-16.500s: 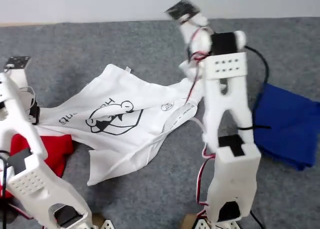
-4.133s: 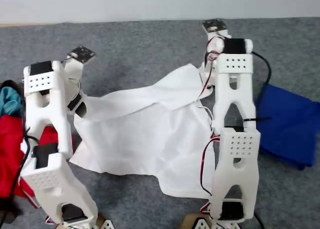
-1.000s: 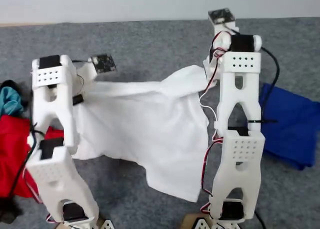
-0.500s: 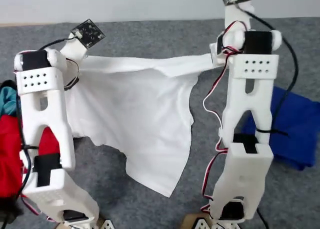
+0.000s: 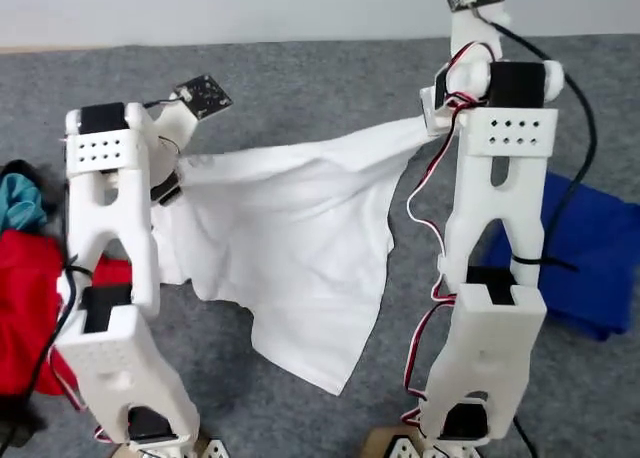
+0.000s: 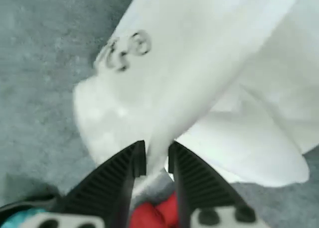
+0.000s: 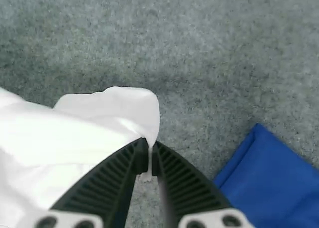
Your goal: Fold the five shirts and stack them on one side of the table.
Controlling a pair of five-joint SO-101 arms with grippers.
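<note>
Both ends pinched: the white shirt (image 5: 300, 238) sags between left pincer (image 6: 155, 153) and right pincer (image 7: 148, 151).
Each has a fold between its jaws. Light and limp, it likely wants holding at hem or shoulder. Left wrist view adds a red shirt (image 6: 163, 211) beneath its pincer; right wrist view, a blue shirt (image 7: 271, 183) beside its own.

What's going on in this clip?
The two arms hold a white shirt stretched between them over the grey table: left gripper part open around one edge, right gripper shut on the other, the rest hanging down. A blue shirt lies by the right arm; a red shirt and a teal one by the left.
</note>
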